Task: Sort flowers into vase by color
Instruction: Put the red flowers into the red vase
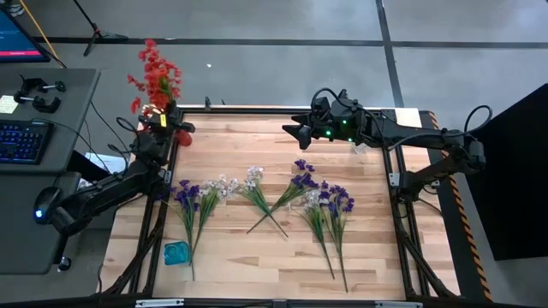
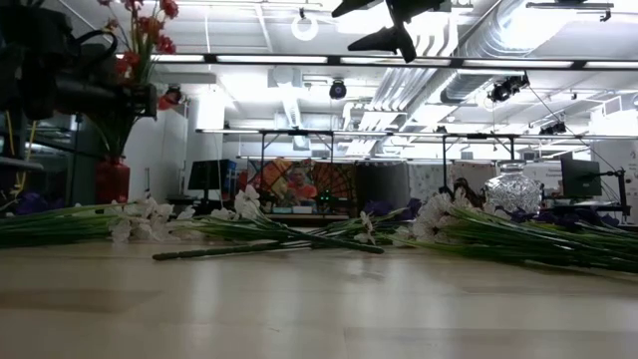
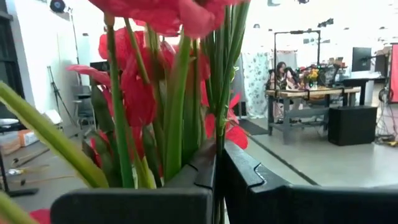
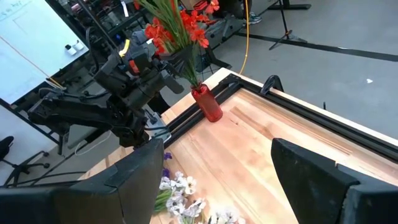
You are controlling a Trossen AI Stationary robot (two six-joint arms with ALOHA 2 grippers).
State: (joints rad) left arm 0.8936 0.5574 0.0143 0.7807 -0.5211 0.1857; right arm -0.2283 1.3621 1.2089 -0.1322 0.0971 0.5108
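Red flowers (image 1: 154, 75) stand upright with their stems in a small red vase (image 4: 208, 104) at the table's far left corner. My left gripper (image 1: 164, 121) is beside the vase's mouth, shut on their stems. Purple and white flowers (image 1: 257, 198) lie flat on the table's middle in several bunches, blossoms toward the far side. My right gripper (image 1: 297, 133) hovers open above the far middle of the table, holding nothing; the low view shows it high up (image 2: 389, 22). My left gripper pinches green stems (image 3: 219, 163) of the red flowers between its two fingers (image 3: 267, 193), below the blossoms and above the vase. It comes at them roughly level, fingers across the stems. The stems stand upright, their lower ends in the red vase (image 4: 200, 92).
A small teal vase (image 1: 175, 252) sits near the table's near left edge. A clear glass vase (image 2: 512, 189) stands at the far right. A raised dark frame (image 1: 282, 109) borders the table. A desk with a keyboard (image 1: 21, 141) stands to the left.
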